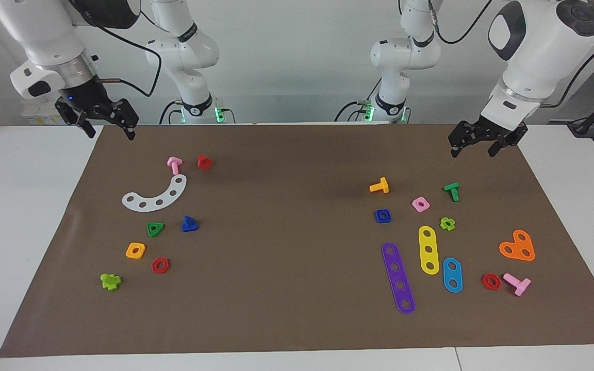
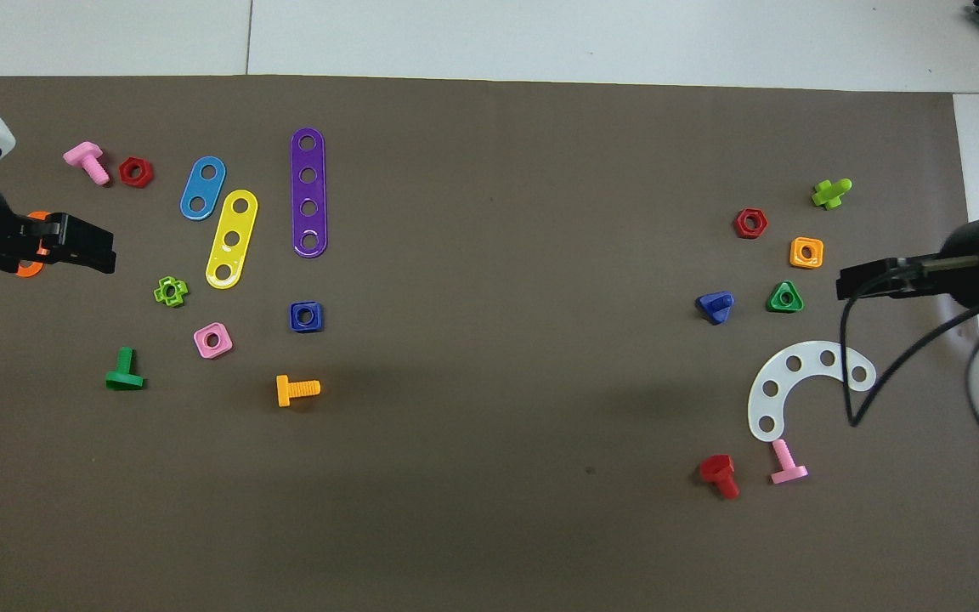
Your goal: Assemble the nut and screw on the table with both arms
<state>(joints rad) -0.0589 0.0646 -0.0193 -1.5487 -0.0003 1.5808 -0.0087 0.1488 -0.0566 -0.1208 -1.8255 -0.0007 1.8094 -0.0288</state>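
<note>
The table (image 1: 29, 216) carries a wide brown mat (image 1: 297, 309), and small plastic parts lie on it in two groups, one toward each arm's end.

The right arm (image 1: 44, 36) hangs over the mat's edge at its own end. Its right gripper (image 1: 107, 126) is raised off the surface, fingers spread and holding nothing. The left arm (image 1: 539, 46) waits over the mat's edge at its own end, and its left gripper (image 1: 475, 147) is likewise lifted, parted and empty.

Toward the left arm's end lie a purple strip (image 1: 398, 278), a yellow strip (image 1: 428, 250) and an orange heart plate (image 1: 517, 246). Toward the right arm's end lies a white curved plate (image 1: 155, 196).

The nut (image 1: 382, 216) rests flat on the mat in the left arm's group, just farther from the robots than the orange bolt (image 1: 379, 186) and beside the pink nut (image 1: 420, 204). The screw (image 1: 189, 224) sits in the right arm's group, beside the green nut (image 1: 154, 229) and farther from the robots than the white curved plate. Nut and screw are well apart, and neither gripper touches either.
</note>
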